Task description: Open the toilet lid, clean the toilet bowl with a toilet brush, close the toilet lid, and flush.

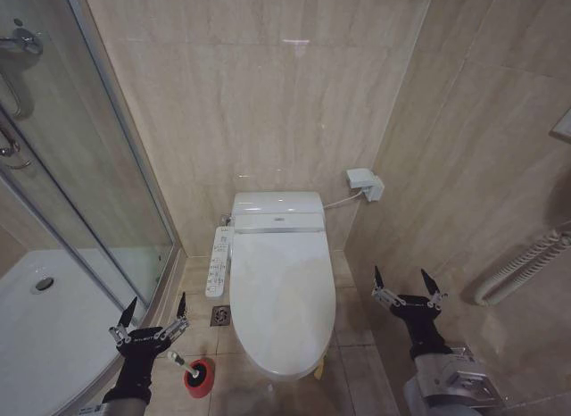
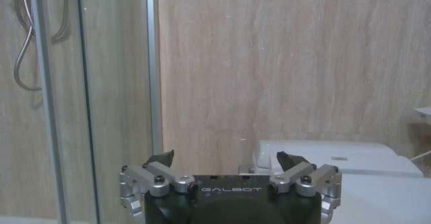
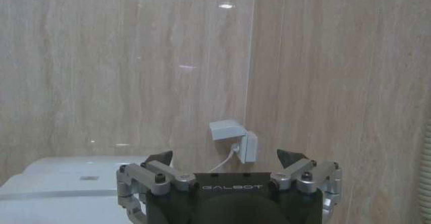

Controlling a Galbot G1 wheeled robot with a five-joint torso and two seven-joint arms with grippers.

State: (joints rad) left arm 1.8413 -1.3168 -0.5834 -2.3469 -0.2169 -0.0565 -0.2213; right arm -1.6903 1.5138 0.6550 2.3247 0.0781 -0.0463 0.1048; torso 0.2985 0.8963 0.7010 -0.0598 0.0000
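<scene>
The beige tiled walls (image 1: 294,86) enclose the corner, with the glass shower enclosure (image 1: 80,193) on the robot's left and its white shower tray (image 1: 45,327) low beside it. The tiled floor (image 1: 352,318) carries the fixtures.

The toilet bowl (image 1: 277,367) stands against the back wall, centred ahead of the robot, its white side control panel (image 1: 219,262) on the side facing the shower. The toilet lid (image 1: 281,295) lies down flat over the bowl, closed. A small yellowish tag (image 1: 319,370) shows at the lid's near right edge. Behind the lid sits the white rear housing (image 1: 277,212).

A white ribbed hose hangs in a loop at the right wall. A white wall socket box (image 1: 366,183) sits on the wall just right of the rear housing, with a cable running to the toilet.

The left tool (image 1: 153,311) is held low at the toilet's left, between the shower enclosure and the bowl, fingers spread apart and holding nothing. In the left wrist view the left tool (image 2: 227,158) points at the back wall.

The right tool (image 1: 407,283) is held at the toilet's right, clear of the bowl, fingers likewise apart and empty. In the right wrist view the right tool (image 3: 225,158) faces the socket box.

The toilet brush (image 1: 183,363) rests in its red holder (image 1: 200,378) on the floor left of the bowl's front, just beside the left arm, its thin white handle leaning. A floor drain (image 1: 220,315) lies between holder and control panel.
</scene>
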